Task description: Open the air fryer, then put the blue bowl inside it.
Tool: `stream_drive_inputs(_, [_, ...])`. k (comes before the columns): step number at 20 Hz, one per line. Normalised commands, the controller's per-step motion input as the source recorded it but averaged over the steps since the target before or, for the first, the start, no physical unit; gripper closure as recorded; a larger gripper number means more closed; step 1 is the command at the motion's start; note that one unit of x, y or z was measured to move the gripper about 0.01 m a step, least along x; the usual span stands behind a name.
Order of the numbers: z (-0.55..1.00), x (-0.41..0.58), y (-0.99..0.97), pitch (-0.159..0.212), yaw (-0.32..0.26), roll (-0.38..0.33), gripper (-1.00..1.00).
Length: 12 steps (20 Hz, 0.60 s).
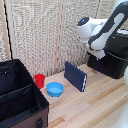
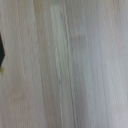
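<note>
The black air fryer [image 1: 114,59] stands at the exterior view's right, on the wooden table. My white arm reaches down in front of it, and the gripper [image 1: 98,54] hangs by its upper front corner. I cannot make out its fingers. The air fryer handle is hidden behind the arm. The light-blue bowl [image 1: 55,89] sits on the table, well to the exterior view's left of the gripper, with nothing touching it. In the wrist view I see blurred wooden table [image 2: 70,65], a dark object at the left edge and no fingers.
A small red cup [image 1: 39,80] stands just behind the bowl. A dark-blue flat slab [image 1: 75,76] stands on edge between the bowl and the air fryer. A black fabric case with dividers [image 1: 20,97] fills the exterior view's lower left. A slatted screen backs the table.
</note>
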Motion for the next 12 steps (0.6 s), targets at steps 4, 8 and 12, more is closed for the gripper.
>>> stream_drive_inputs(4, [-0.32, -0.032, -0.59, -0.037, 0.159, -0.161, -1.00])
stream_drive_inputs(8, [-0.35, -0.114, -0.54, -0.005, 0.167, -0.151, -1.00])
stream_drive_inputs(12, [-0.28, -0.180, -0.45, 0.004, 0.201, -0.114, -1.00])
